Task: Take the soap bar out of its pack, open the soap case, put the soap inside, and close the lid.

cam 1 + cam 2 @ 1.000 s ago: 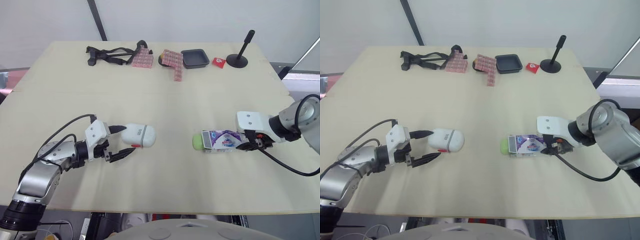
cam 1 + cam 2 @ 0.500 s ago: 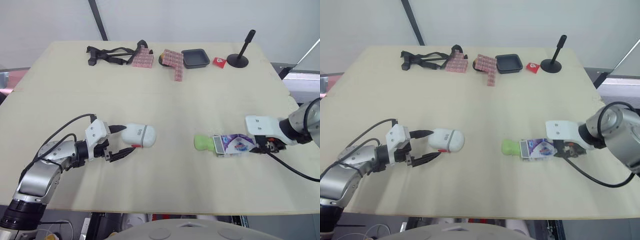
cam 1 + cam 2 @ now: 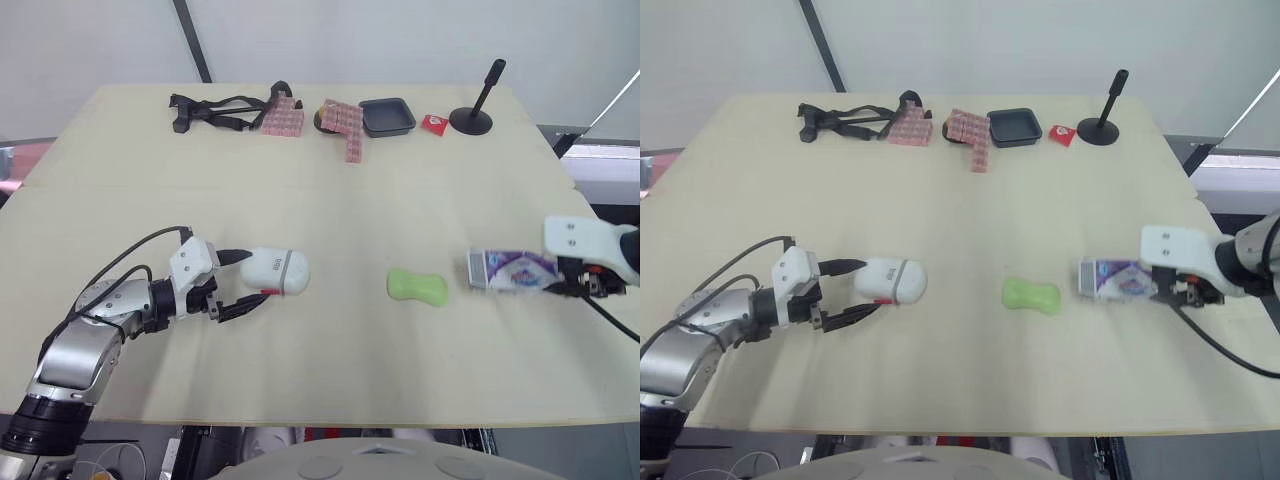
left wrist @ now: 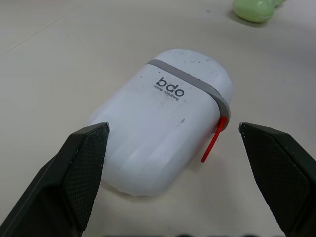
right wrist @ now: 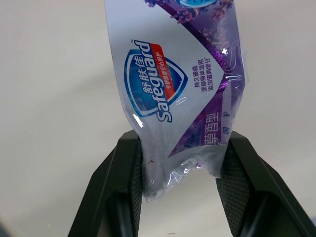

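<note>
Soap bar, green, lies bare on the table, out of its pack, between the soap case and the pack. It touches neither. In the left wrist view only its edge shows, cut off by the frame.

The right gripper is clamped on 1 end of the pack, with the crumpled clear film pinched between both fingers. The pack is purple and white with "Safeguard" printed on it, and it looks flat. Its far end is cut off in the right wrist view. It is held above the table. In the head views the white wrist mount hides part of the right fingers, and the arm runs off the frame edge.

The left gripper has its fingers wide apart, 1 on each side of the case. Cannot tell if either pad touches it. The case is white, marked "bdo", lid shut along a grey band, with a red tab on 1 side.

Along the far edge of the table:
- black strap
- pink blocks
- black tray
- small red item, too small to identify
- black stand
</note>
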